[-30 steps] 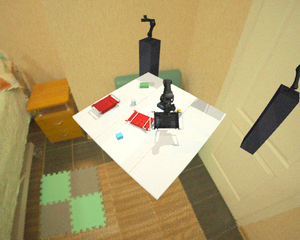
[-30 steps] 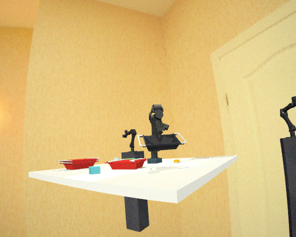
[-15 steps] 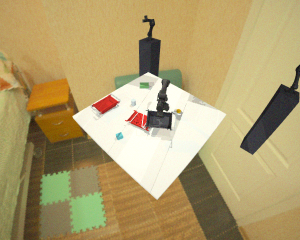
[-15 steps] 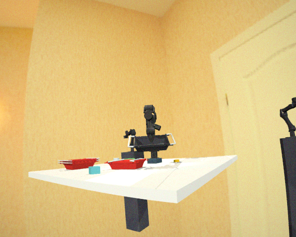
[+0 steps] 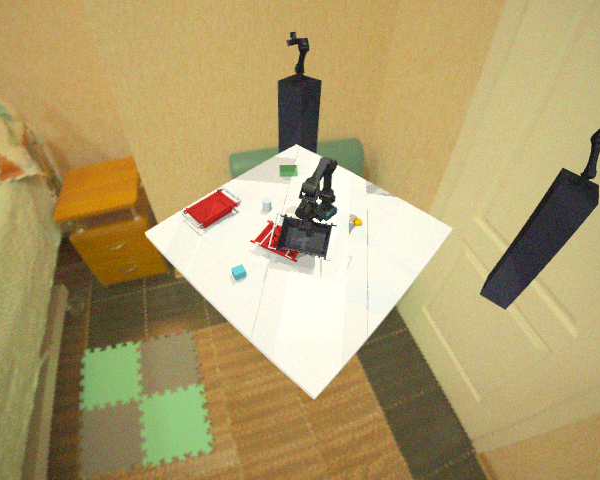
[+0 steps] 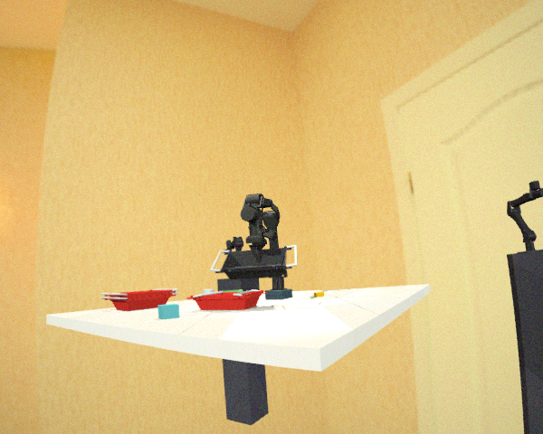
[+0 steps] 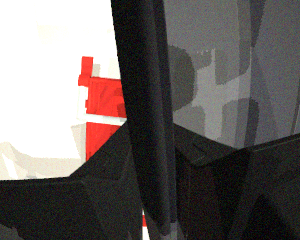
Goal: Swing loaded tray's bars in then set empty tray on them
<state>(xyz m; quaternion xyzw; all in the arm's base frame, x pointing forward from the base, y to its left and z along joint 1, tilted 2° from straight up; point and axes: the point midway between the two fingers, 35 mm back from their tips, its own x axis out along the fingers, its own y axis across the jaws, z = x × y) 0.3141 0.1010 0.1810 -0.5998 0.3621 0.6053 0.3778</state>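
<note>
My end effector (image 6: 256,256) grips the dark empty tray (image 5: 306,238) aloft, partly over the red loaded tray (image 5: 269,238) below me; lowering and release remain.

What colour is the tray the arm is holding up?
Dark grey, nearly black, with white wire bars; the tray shows best in the exterior view, held in the pincer.

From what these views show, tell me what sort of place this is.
Most likely a bedroom with a robot bench set up in it: a bed with patterned bedding, an orange nightstand beside it, foam play mats on the floor and a panelled door.
</note>
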